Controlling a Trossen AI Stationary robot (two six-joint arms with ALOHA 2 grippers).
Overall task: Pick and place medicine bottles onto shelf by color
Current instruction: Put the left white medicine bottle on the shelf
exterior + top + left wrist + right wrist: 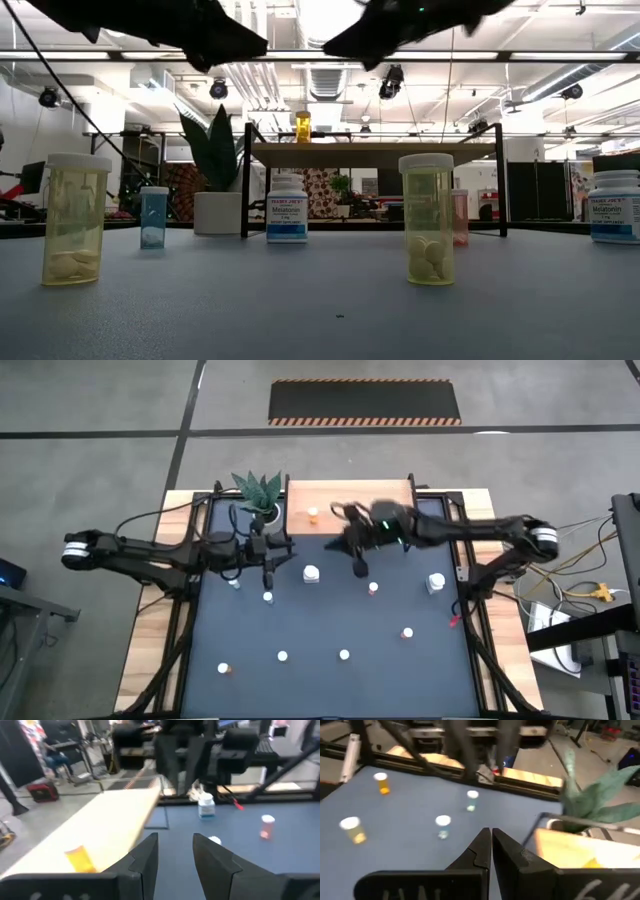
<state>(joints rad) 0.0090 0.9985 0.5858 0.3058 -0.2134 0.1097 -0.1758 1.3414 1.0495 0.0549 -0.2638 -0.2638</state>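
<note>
One orange bottle (313,514) is seen standing on the shelf (350,495) at the table's twelve o'clock edge; the other medicine bottles are scattered upright over the dark tabletop (330,630), from a larger white one (311,574) near the centre to small ones along the six o'clock side. The left gripper (267,572) is held at about ten o'clock of the centre, its fingers (145,855) parted with nothing between them. The right gripper (360,568) is held at about one o'clock, its fingers (482,851) pressed together and empty. The bottles are judged to be light, rigid plastic with smooth, slippery round walls, easily tipped. A hold across the body just under the white cap is advised.
</note>
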